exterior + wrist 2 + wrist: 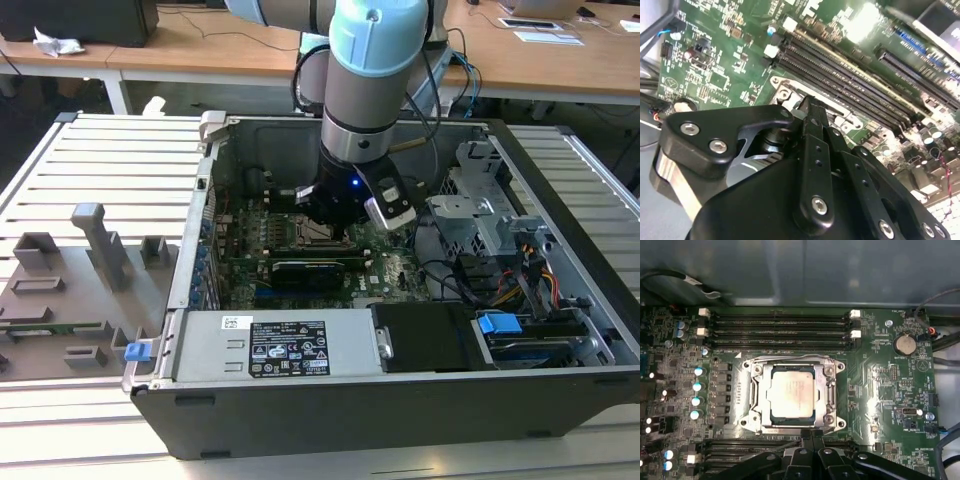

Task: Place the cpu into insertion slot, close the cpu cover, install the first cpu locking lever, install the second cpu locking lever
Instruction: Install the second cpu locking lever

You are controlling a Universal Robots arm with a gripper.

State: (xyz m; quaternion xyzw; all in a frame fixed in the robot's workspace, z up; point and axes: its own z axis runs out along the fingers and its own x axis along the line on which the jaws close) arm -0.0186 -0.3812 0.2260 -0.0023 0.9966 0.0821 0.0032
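In the exterior view the arm [365,90] reaches down into the open computer case [560,400], and its wrist hides most of the socket area on the board [395,270]. The gripper [335,228] sits low over that spot; its tips are lost behind the wrist housing there.

The first wrist view looks straight down on the slot [792,394]. The cpu [791,391] lies flat inside it, silver-grey top up, and the cover [826,390] is down around it, its frame bordering the chip on all sides. Whether the levers along the frame's edges are latched is hard to make out. Rows of memory slots [780,330] run along the far side of the socket, and more rows run on the near side, partly hidden by the gripper [812,437]. The fingers [806,440] meet in a narrow point just at the socket's near edge, pressed together with nothing visible between them.

In the second wrist view the gripper [809,107] body blocks most of the socket; only a corner of the silvery frame [785,92] shows beside the tips. The fingers [815,120] look drawn together here too, touching or nearly touching the frame, though contact cannot be told.
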